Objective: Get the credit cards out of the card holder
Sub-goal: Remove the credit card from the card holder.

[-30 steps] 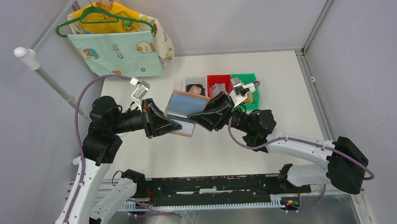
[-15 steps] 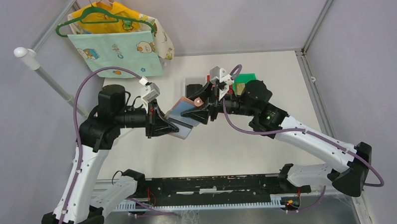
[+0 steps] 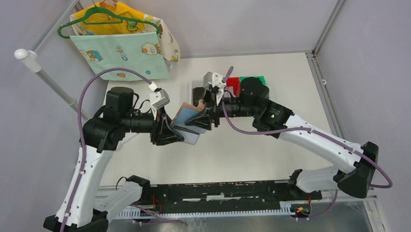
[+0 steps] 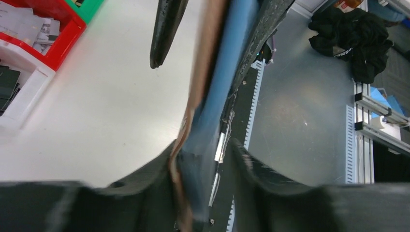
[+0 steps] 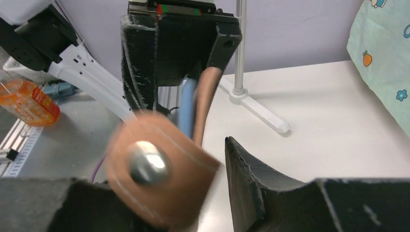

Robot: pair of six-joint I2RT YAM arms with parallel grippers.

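The card holder (image 3: 186, 122), pinkish-tan outside and blue inside, hangs on edge above the table between both grippers. My left gripper (image 3: 172, 133) is partly open around its lower left end; in the left wrist view the holder (image 4: 208, 96) runs edge-on up from my jaws. My right gripper (image 3: 199, 121) is open, with a finger on each side of the holder's far end (image 4: 164, 29). The closure tab with its metal snap (image 5: 154, 169) lies against one right finger. I cannot tell any credit cards apart from the blue lining.
A white bin (image 3: 197, 90), a red bin (image 3: 233, 83) and a green bin (image 3: 255, 80) stand at the back behind the right wrist. Clothes on a hanger (image 3: 121, 44) and a white pole stand (image 3: 52, 82) are at the back left.
The right arm moved down a little, and its gripper now straddles the holder's far end. The left gripper shifted slightly, and the holder turned more on edge.
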